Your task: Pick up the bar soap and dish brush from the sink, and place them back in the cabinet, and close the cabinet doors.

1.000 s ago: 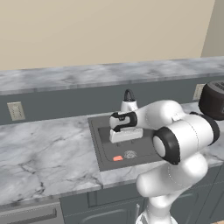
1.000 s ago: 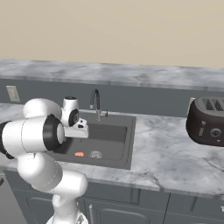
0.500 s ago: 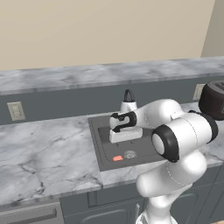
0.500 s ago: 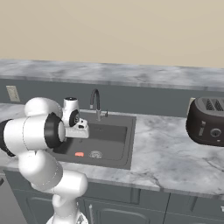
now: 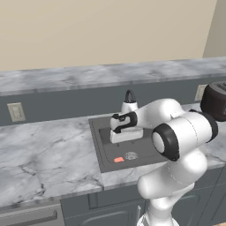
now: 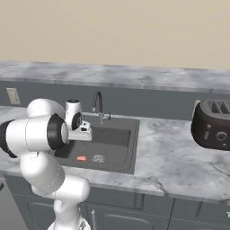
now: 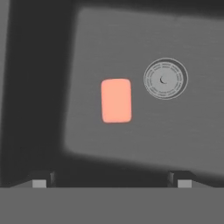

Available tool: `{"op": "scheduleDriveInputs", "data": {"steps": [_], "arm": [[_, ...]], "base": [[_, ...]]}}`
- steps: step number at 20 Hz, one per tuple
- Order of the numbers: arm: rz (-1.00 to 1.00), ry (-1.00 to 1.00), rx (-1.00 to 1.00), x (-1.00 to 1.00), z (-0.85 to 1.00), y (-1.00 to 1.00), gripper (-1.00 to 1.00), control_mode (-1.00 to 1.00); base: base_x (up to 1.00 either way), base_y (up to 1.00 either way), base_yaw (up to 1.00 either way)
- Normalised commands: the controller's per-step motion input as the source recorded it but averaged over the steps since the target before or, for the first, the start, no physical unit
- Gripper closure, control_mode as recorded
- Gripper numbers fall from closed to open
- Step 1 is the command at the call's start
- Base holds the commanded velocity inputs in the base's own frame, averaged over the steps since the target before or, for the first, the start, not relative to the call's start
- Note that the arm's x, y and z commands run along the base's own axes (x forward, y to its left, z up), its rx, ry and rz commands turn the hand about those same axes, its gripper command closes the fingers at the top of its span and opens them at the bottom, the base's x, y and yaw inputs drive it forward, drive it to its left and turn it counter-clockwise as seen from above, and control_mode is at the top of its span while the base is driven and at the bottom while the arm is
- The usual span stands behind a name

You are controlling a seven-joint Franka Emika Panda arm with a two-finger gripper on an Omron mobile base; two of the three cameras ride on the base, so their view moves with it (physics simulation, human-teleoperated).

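The pincer, wide open and empty, hangs over the bar soap beside the drain.

The white arm with dark joints bends forward from its base, elbow high, wrist turned down. Its two-finger tool hangs pointing downward, small dark fingertips spread wide apart, gripping nothing.

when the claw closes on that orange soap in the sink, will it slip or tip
The bar soap lies flat on the sink floor beside the drain, so it probably won't roll or tip. Its smooth, rounded edges may slip between the fingers. It looks small, stiff, likely light.
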Motion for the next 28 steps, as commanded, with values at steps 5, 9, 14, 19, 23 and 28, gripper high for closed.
{"op": "scheduleDriveInputs", "data": {"steps": [5, 9, 14, 19, 23, 28], "arm": [[0.00, 0.00, 0.00, 0.10, 0.00, 0.00, -1.00, -1.00], [0.00, 0.00, 0.00, 0.11, -0.01, 0.00, -1.00, -1.00], [0.00, 0.00, 0.00, 0.11, -0.03, 0.00, -1.00, -1.00], [0.00, 0.00, 0.00, 0.07, -0.11, 0.00, -1.00, -1.00], [0.00, 0.00, 0.00, 0.10, -0.13, 0.00, -1.00, -1.00], [0.00, 0.00, 0.00, 0.11, -0.17, 0.00, -1.00, -1.00]], "base": [[0.00, 0.00, 0.00], [0.00, 0.00, 0.00], [0.00, 0.00, 0.00], [0.00, 0.00, 0.00], [0.00, 0.00, 0.00], [0.00, 0.00, 0.00]]}}
